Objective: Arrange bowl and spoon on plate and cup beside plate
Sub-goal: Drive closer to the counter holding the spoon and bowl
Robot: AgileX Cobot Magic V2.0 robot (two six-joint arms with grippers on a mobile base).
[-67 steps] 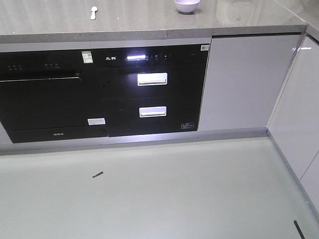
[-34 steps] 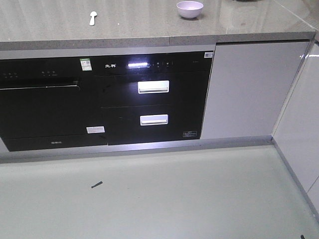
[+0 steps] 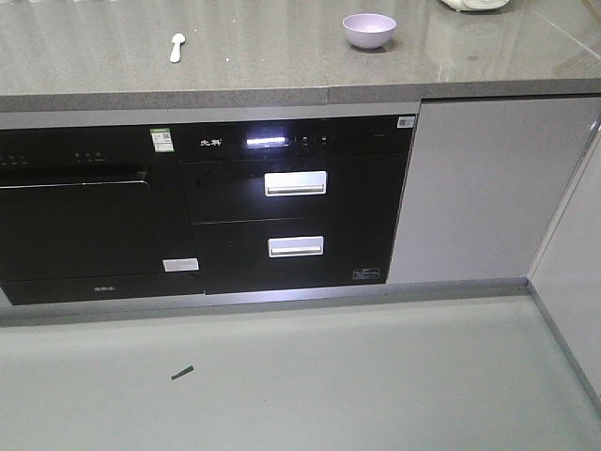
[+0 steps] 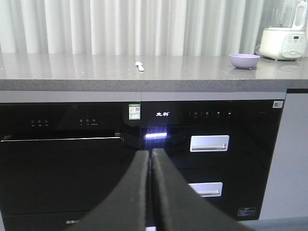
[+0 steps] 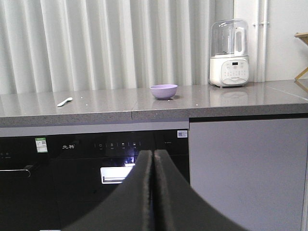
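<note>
The lavender bowl stands upright on the grey countertop, toward its right. The pale spoon lies flat on the same counter, well left of the bowl. The plate and the cup are out of view. My left gripper is shut with nothing in it, held low in front of the black appliance doors. My right gripper is also shut and empty, below counter height and far from both objects.
Below the counter are black built-in appliances with two silver drawer handles. A white cabinet door stands to the right. A white blender sits at the counter's back right. A small dark strip lies on the floor.
The front view has shifted: counter, bowl and spoon sit lower and further right in the picture, and more countertop shows at the top. Bowl and spoon have not moved on the counter.
</note>
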